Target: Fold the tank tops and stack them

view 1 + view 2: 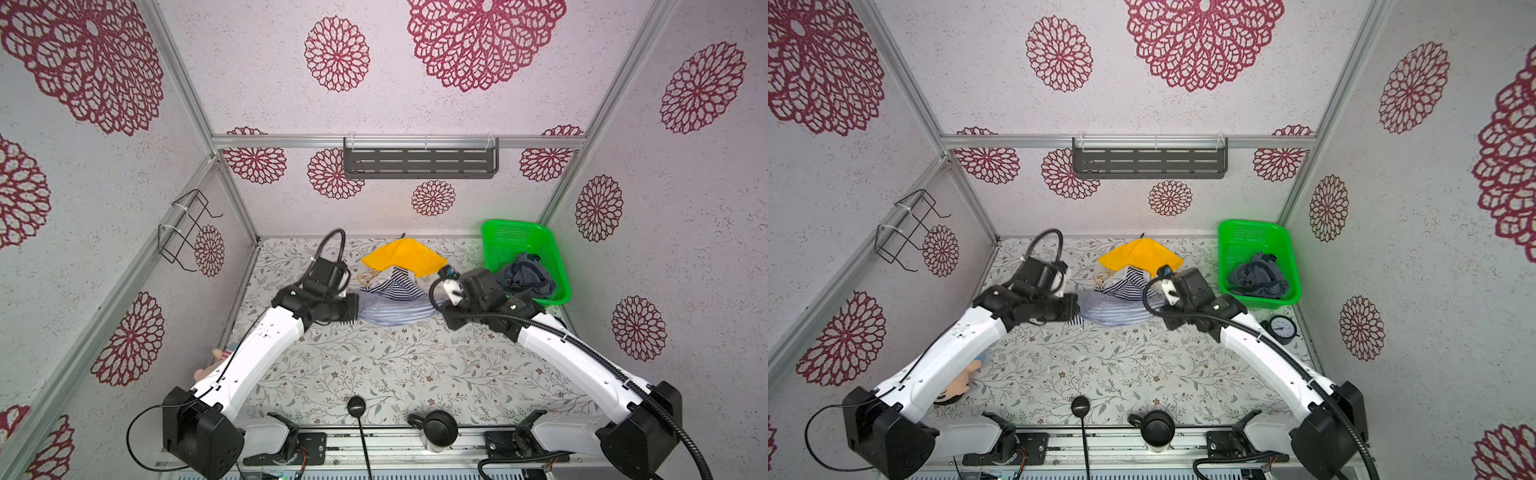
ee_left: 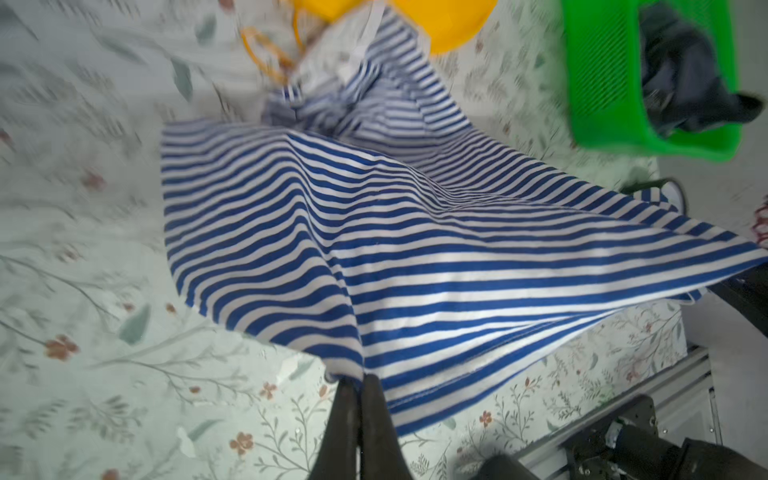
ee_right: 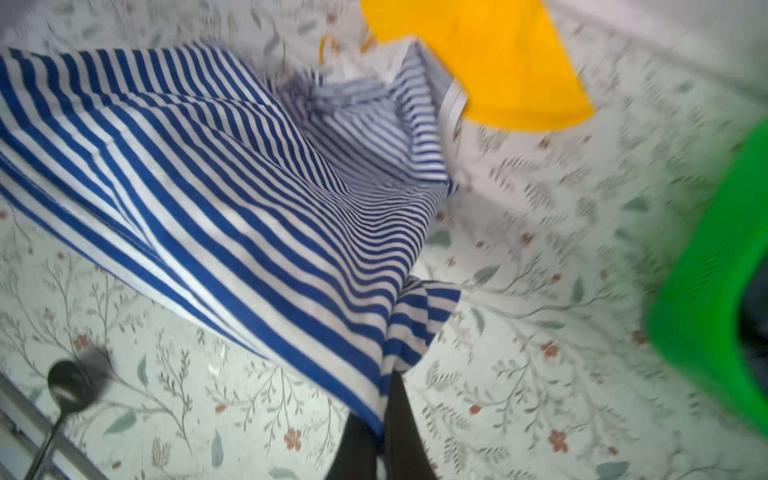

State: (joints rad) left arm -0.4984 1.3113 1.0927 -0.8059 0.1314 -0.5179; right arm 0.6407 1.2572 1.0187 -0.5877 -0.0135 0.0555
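A navy-and-white striped tank top (image 1: 392,313) hangs stretched above the table between my two grippers. My left gripper (image 2: 359,380) is shut on one corner of its hem. My right gripper (image 3: 388,376) is shut on the other corner of the same striped tank top (image 3: 208,187). In both top views the grippers sit at the cloth's left (image 1: 356,309) and right (image 1: 436,309) ends. The rest of the striped top (image 1: 390,284) lies crumpled behind, partly under a yellow hat (image 1: 403,257). A slate blue-grey top (image 1: 525,274) is bunched in the green basket (image 1: 498,237).
The green basket (image 1: 1246,237) stands at the back right, with a dial clock (image 1: 1281,328) in front of it. A black ladle (image 1: 356,405) and a black-lidded cup (image 1: 436,424) sit at the front edge. A doll (image 1: 967,374) lies front left under the left arm.
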